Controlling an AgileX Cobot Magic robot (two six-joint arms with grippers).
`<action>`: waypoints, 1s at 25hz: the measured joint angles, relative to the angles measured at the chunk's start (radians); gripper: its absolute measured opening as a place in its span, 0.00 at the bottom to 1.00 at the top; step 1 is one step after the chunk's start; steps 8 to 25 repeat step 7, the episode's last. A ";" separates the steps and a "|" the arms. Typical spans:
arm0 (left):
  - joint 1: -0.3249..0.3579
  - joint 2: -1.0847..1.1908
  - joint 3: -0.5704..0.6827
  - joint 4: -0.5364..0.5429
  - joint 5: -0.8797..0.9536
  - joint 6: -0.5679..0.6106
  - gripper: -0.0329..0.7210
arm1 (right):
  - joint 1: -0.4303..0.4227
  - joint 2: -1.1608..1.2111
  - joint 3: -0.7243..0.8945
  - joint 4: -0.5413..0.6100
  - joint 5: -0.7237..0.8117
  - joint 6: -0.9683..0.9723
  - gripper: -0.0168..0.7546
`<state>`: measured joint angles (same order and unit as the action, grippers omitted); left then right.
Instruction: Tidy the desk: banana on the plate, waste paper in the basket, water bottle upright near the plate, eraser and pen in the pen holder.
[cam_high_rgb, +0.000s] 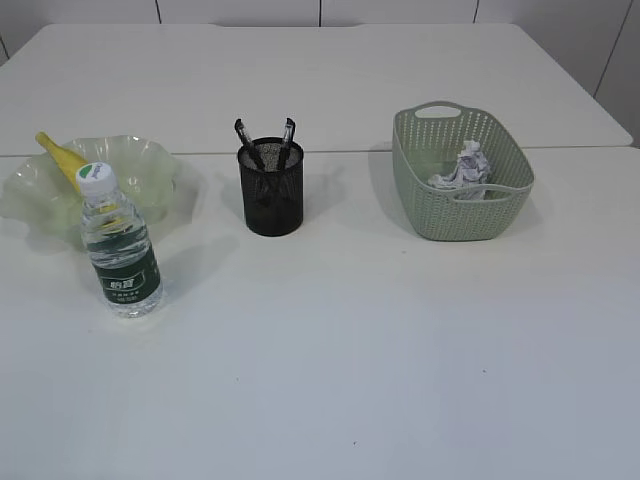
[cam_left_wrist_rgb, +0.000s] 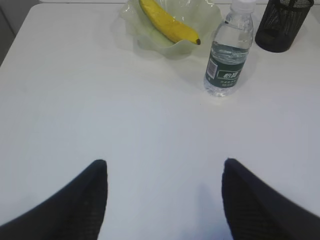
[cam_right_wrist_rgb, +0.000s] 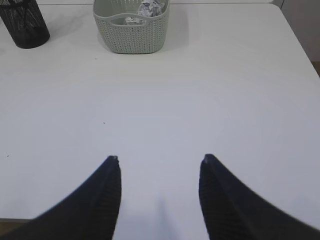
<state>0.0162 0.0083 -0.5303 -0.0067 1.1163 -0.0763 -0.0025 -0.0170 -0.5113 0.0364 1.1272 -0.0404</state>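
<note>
A water bottle (cam_high_rgb: 120, 250) stands upright just in front of the wavy green plate (cam_high_rgb: 150, 165) holding a banana (cam_high_rgb: 62, 158). Two pens (cam_high_rgb: 265, 140) lean in the black mesh pen holder (cam_high_rgb: 270, 190) (mid-table). Crumpled waste paper (cam_high_rgb: 462, 168) lies inside the green basket (cam_high_rgb: 455, 215).

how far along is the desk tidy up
It looks essentially done: banana on the plate, crumpled paper in the basket, water bottle upright beside the plate, pens in the pen holder. The eraser isn't visible. Both grippers, left and right, are open and empty.
</note>
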 joint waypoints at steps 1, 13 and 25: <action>0.000 0.000 0.000 0.000 0.000 0.000 0.71 | 0.000 0.000 0.000 0.000 0.000 0.000 0.51; 0.000 0.000 0.000 0.000 0.000 0.000 0.70 | 0.000 0.000 0.000 0.000 0.000 0.000 0.51; 0.000 0.000 0.000 0.000 0.000 0.000 0.70 | 0.000 0.000 0.000 0.000 0.000 0.000 0.51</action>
